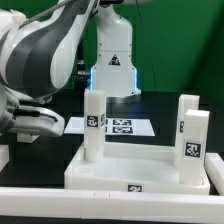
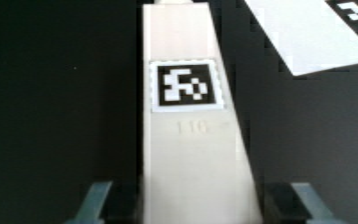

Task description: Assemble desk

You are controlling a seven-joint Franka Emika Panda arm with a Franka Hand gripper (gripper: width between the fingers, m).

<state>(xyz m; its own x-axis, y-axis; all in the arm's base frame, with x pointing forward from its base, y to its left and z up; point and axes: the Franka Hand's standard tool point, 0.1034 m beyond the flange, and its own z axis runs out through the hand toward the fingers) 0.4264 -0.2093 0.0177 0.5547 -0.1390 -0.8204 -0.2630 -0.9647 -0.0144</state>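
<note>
tabletop (image 1: pixel 110 165): three legs upright in corner sockets
leg (image 2: pixel 190 120): fourth, between jaws, not mounted
gripper (image 2: pixel 194 203): jaws straddle leg, contact can't be told
left: insert fourth

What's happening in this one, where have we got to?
A Franka arm is assembling a white desk. The tabletop lies on the black table with three legs standing upright in its corners. In the wrist view, the gripper straddles another leg, its fingers on either side of it; whether they already touch the leg cannot be told. The marker board lies behind the tabletop.
</note>
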